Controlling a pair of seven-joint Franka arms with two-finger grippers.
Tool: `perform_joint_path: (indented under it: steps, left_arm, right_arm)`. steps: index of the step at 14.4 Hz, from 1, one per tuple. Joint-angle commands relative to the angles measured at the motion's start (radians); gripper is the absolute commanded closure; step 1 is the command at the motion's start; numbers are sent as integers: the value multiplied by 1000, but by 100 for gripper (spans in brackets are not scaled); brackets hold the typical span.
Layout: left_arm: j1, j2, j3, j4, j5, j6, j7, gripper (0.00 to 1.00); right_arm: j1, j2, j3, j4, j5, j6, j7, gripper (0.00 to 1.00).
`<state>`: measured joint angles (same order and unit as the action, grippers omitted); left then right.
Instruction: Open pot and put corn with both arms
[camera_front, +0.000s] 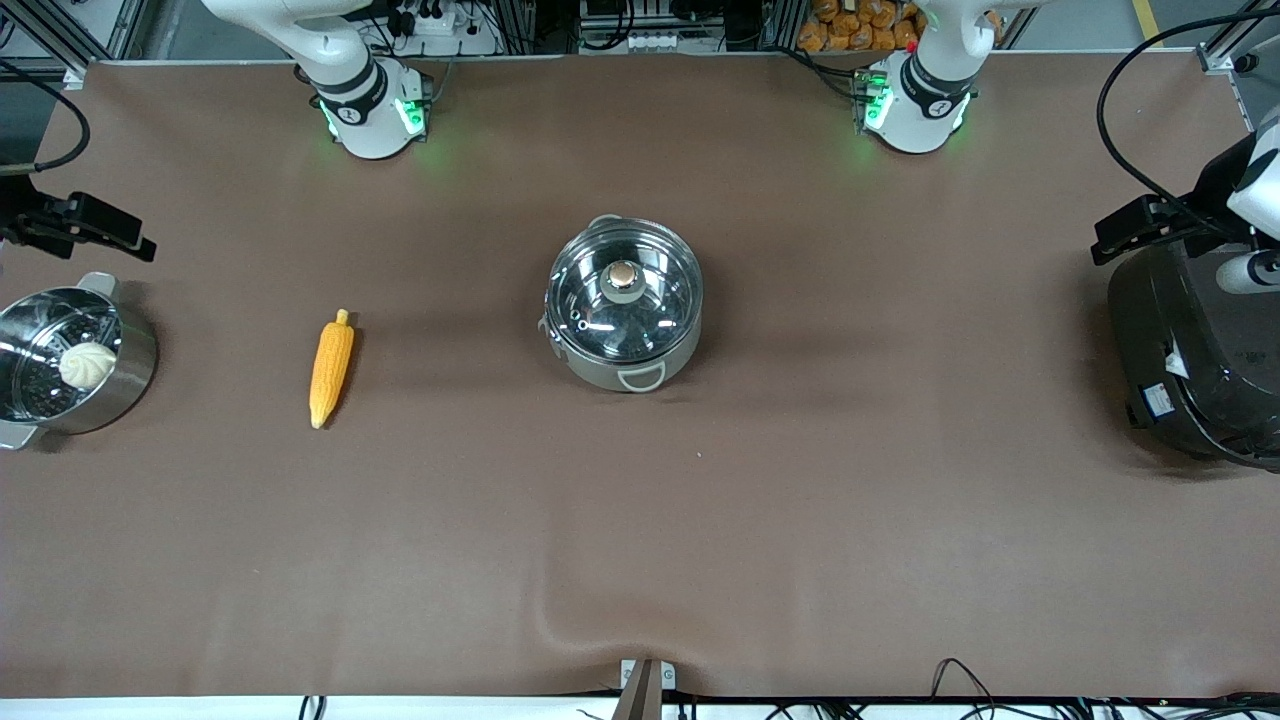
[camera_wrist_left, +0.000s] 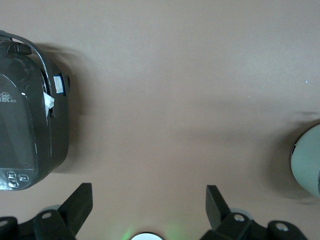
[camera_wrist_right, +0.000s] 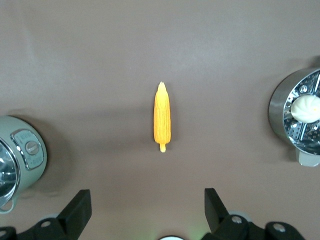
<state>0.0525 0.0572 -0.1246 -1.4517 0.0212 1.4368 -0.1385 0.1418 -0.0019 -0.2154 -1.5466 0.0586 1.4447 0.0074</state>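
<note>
No readable writing is seen; a small white label on the black rice cooker (camera_wrist_left: 30, 135) is illegible. The corn (camera_front: 331, 368) is laid flat toward the right arm's end of the table, well apart from the lidded pot (camera_front: 623, 302) at mid-table, its long axis running toward the front camera and its narrow tip pointing that way. The left gripper (camera_wrist_left: 149, 205) and right gripper (camera_wrist_right: 147, 207) are held high over the table, fingers spread wide and holding nothing.

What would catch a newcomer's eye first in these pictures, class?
The bright yellow-orange corn lies alone on the brown table, toward the right arm's end. At the middle stands the pot, its glass lid on. Both grippers, left gripper and right gripper, are open and hold nothing.
</note>
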Motion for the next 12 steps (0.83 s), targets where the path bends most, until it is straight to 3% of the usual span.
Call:
perform_joint_path:
  steps: [1, 8, 12]
  left_arm:
    - [1, -5, -1, 11, 12, -18, -3, 0]
    - [-37, 15, 2, 27, -21, -12, -4, 0]
    - [-172, 82, 0, 56, -110, 46, -102, 0]
  right_arm:
    - [-16, -21, 14, 0, -6, -24, -6, 0]
    - [-16, -13, 16, -7, -28, -23, -1, 0]
    - [-11, -3, 16, -47, -29, 15, 0, 0]
